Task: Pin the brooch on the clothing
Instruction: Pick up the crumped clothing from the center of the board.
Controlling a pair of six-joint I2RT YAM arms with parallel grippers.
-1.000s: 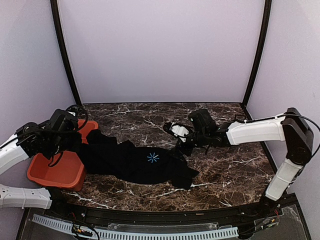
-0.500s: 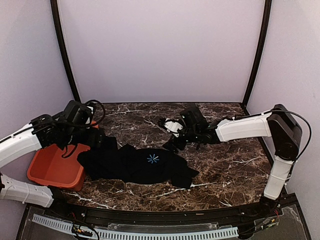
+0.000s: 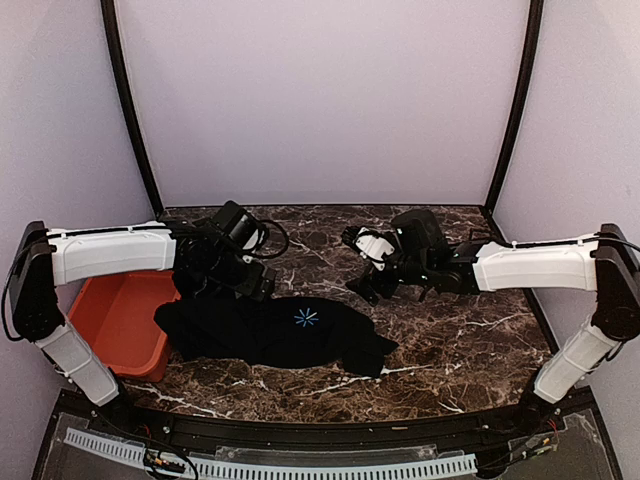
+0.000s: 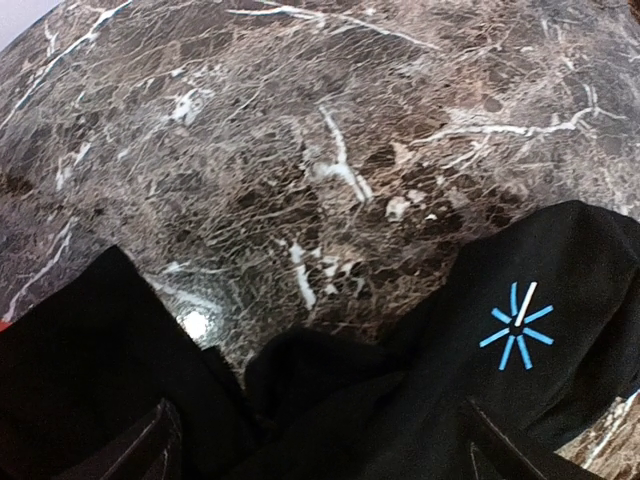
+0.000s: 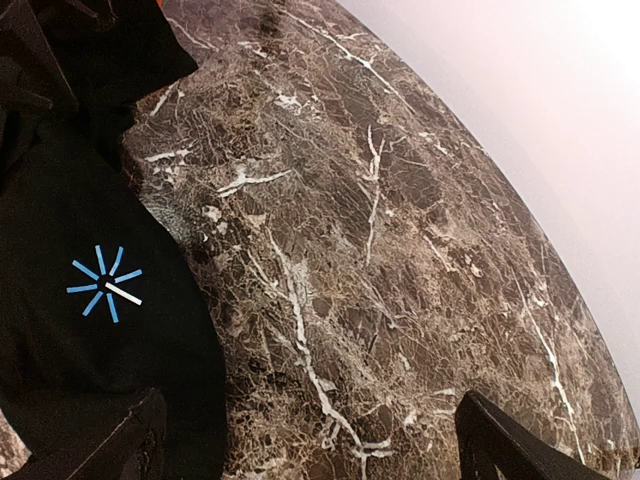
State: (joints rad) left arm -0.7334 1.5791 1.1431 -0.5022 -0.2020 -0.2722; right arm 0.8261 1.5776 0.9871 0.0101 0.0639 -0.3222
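The T-shirt (image 3: 260,330) is matt black cloth, the table (image 3: 450,340) glossy marble-patterned, the bin (image 3: 112,318) smooth plastic

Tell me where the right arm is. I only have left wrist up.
Observer: The right gripper hangs open above the table, at the far edge of the shirt.
Operator: Anything else on the table?
Observer: A red bin sits at the near left, right beside the shirt's left end.
Operator: Brooch anywhere?
Observer: None shows in any view.
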